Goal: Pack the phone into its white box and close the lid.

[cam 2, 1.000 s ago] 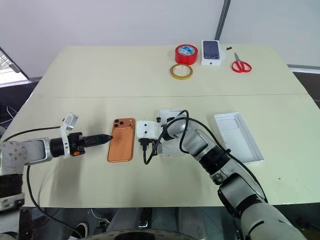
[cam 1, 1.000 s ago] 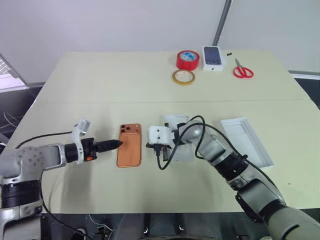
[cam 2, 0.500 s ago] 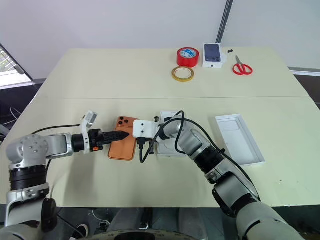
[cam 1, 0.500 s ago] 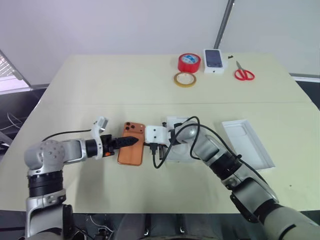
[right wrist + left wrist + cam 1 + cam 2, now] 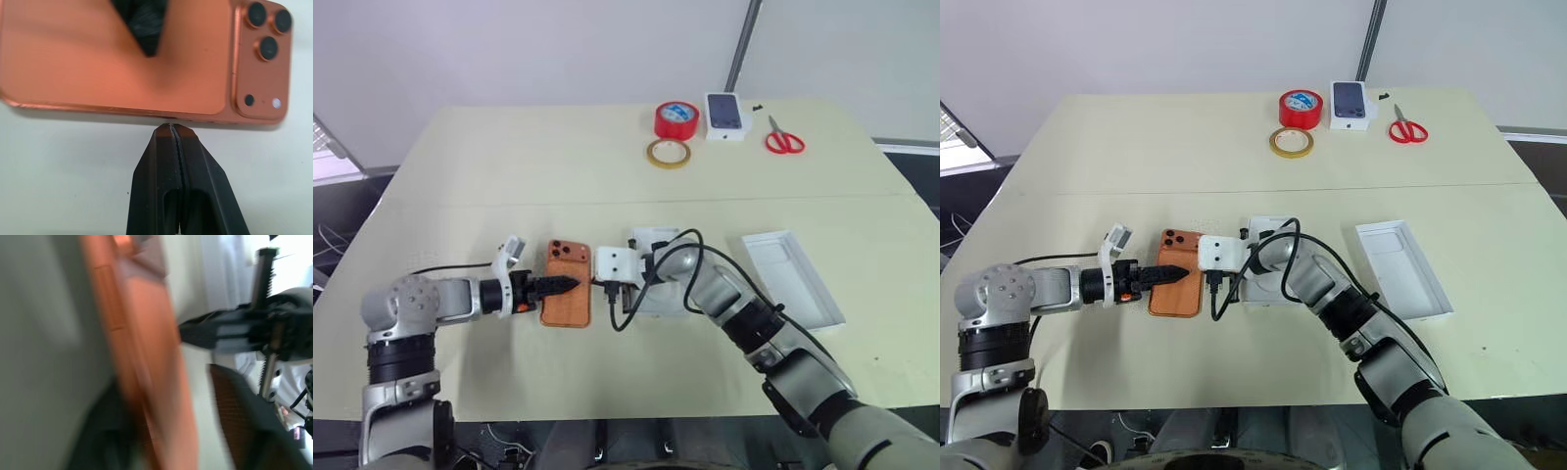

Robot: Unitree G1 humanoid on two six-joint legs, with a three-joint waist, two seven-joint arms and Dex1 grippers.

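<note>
The left end effector (image 5: 570, 284) is closing on the slim copper-orange phone's (image 5: 568, 304) left edge; the right end effector (image 5: 170, 129), fingers pressed together, touches its right edge. The shallow white cardboard box (image 5: 658, 284) lies just right; the white rimmed lid (image 5: 795, 277) farther right on the worktop (image 5: 509, 166).

The left wrist view is badly blurred: the phone (image 5: 146, 382) is an orange smear cut off at twelve and six o'clock, perhaps between the left gripper's fingers (image 5: 244, 421). The right arm hides most of the box (image 5: 658, 284). The right gripper's fingertips (image 5: 1203, 284) sit under its white mount.
</note>
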